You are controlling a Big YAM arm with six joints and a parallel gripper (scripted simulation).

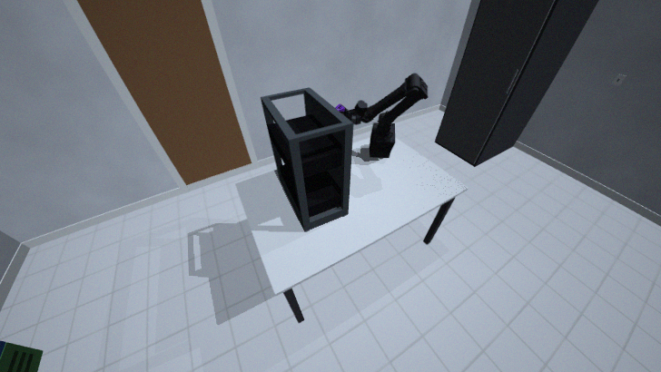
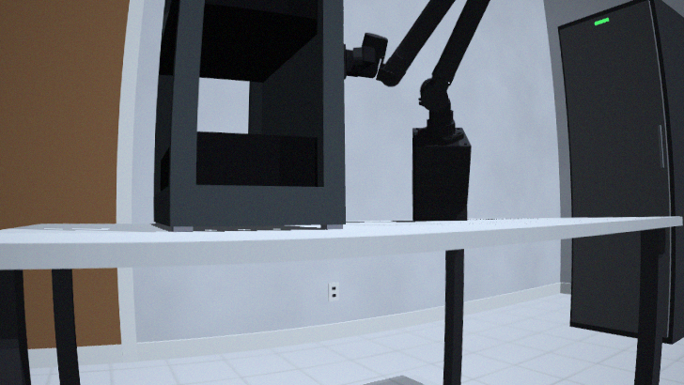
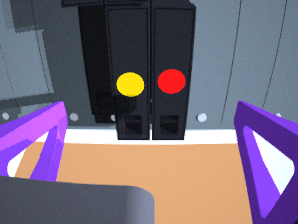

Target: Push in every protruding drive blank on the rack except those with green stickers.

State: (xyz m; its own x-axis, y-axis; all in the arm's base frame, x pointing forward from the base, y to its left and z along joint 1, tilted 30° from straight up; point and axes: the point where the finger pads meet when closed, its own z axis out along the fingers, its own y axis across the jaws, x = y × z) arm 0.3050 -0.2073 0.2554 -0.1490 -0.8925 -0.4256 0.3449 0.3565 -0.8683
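The purple fingers of the black arm's gripper point(image 3: 149, 156) stand fully apart with nothing between them. Just beyond them, in the front of the tall dark-grey metal rack point(image 1: 346, 152) on the white worktop point(image 1: 407, 184), sit two black drive blanks, one yellow-stickered point(image 3: 131, 84), one red-stickered point(image 3: 172, 80) beside it.

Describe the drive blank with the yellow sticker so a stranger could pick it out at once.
Find the dark rack on the white table, then look at its front in the wrist view between the open tool's purple fingers. Two blanks stand side by side; the one wanted is the left, with a yellow dot, its neighbour's being red.
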